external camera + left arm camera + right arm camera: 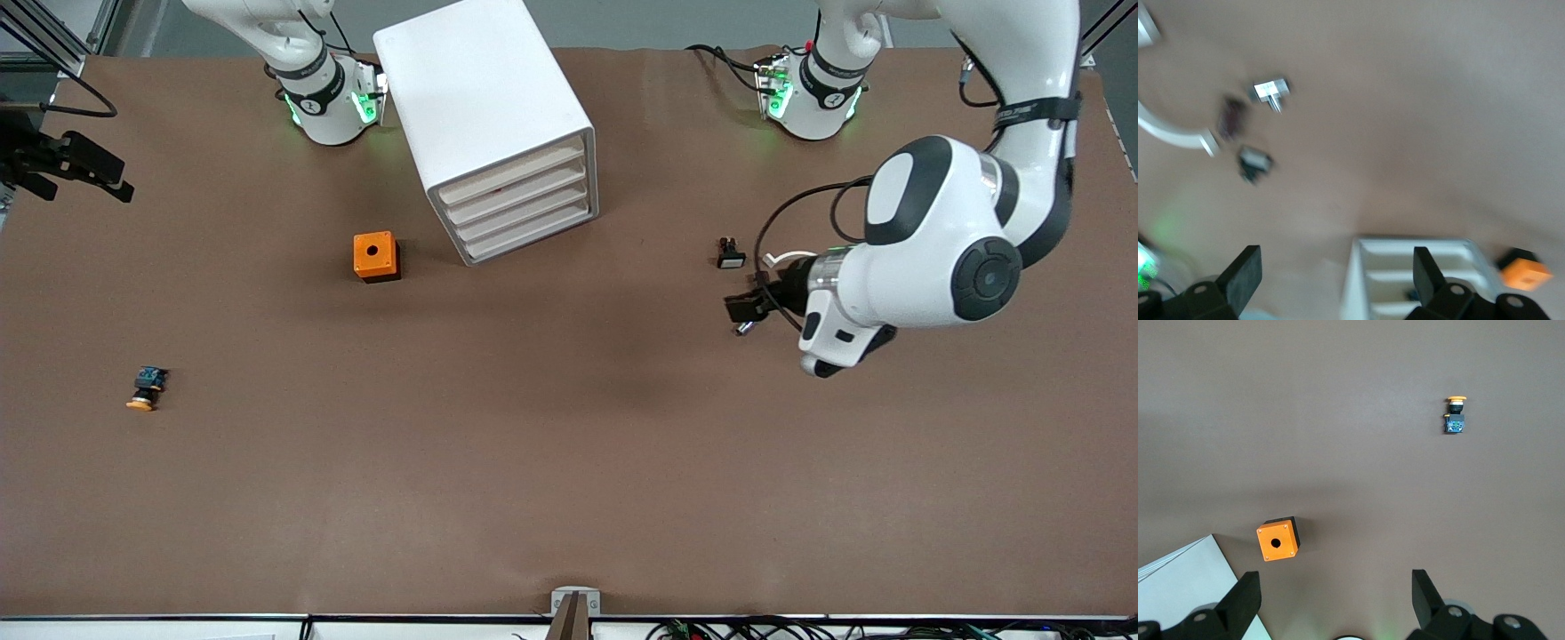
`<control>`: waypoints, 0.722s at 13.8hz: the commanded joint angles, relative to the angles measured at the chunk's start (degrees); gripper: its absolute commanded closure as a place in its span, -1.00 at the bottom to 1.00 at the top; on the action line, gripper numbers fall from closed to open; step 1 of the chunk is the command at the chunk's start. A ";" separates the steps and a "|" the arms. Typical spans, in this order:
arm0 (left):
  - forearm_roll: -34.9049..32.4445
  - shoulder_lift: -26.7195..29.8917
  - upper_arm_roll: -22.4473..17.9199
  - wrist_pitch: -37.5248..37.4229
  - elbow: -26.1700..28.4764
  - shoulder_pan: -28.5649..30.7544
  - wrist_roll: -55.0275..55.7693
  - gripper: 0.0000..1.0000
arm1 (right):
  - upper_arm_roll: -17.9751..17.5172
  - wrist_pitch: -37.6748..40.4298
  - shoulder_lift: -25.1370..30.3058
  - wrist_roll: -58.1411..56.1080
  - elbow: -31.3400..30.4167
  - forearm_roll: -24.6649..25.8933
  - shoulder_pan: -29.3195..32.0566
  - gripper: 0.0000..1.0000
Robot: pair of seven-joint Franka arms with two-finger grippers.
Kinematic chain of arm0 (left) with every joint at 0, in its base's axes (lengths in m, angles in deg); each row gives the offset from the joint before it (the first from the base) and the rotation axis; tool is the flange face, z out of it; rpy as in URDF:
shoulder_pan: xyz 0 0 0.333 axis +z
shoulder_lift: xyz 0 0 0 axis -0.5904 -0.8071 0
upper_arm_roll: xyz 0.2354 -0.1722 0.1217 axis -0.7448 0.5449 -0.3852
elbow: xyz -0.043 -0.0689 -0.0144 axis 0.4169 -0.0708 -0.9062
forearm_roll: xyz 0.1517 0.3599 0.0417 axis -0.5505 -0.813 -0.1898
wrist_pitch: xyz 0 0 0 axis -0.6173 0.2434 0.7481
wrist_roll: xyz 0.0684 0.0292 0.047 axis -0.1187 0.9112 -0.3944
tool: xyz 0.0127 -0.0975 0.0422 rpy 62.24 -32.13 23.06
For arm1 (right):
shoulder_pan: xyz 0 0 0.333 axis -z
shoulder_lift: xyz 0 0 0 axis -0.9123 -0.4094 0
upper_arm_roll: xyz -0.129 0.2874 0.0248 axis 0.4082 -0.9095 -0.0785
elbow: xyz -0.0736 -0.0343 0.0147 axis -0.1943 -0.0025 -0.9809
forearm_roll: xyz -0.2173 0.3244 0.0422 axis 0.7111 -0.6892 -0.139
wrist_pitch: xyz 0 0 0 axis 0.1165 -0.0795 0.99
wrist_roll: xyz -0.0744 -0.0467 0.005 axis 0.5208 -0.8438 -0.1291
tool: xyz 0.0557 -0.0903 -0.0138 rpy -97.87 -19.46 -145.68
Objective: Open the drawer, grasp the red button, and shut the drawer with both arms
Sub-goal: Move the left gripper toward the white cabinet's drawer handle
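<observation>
Entry: both arms, table point(569, 462) with brown cover.

Left claw point(745, 307): jaws spread wide, nothing between them. It hangs well above the table toward my left arm's end. In the left wrist view both fingers point(1241, 277) show apart, with table and part of the cabinet between them.

Right claw point(1335, 603): jaws also spread wide, empty. It is up high; its wrist view looks down on the orange box point(1277, 541) and a corner of the cabinet point(1191, 587). In the front view, dark hardware shows at the table edge at my right arm's end; I cannot tell whether it is this claw.

Cabinet point(484, 98): white, standing near the table's edge where the arm bases are, closer to the right arm's base, turned at an angle. Four drawers in its front. Top drawer point(511, 171): closed, flush with the three below.

Red-capped button: not seen in any view.

Orange box with hole point(375, 256): on the table just beside the cabinet's front corner, toward the right arm's end.

Orange-capped button point(147, 388): lying on its side, well apart from the box, nearer the front camera and close to the right arm's end of the table.

Small black part point(730, 254) and a small metal piece point(743, 328): on the table near my left claw, not touching it.
</observation>
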 commanded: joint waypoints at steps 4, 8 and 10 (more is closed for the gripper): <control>11.32 -9.80 0.73 0.70 -5.18 -2.64 21.58 -1.00 | -0.14 0.19 1.24 0.23 -0.86 -0.03 0.49 -1.00; 14.06 -17.62 5.65 4.66 -9.75 -2.38 46.79 -1.00 | -0.14 0.19 1.15 0.14 -0.86 -0.03 1.28 -1.00; 14.85 -19.47 7.75 4.66 -10.37 -2.56 55.42 -1.00 | -0.14 0.28 1.15 0.05 -0.86 -0.03 1.28 -1.00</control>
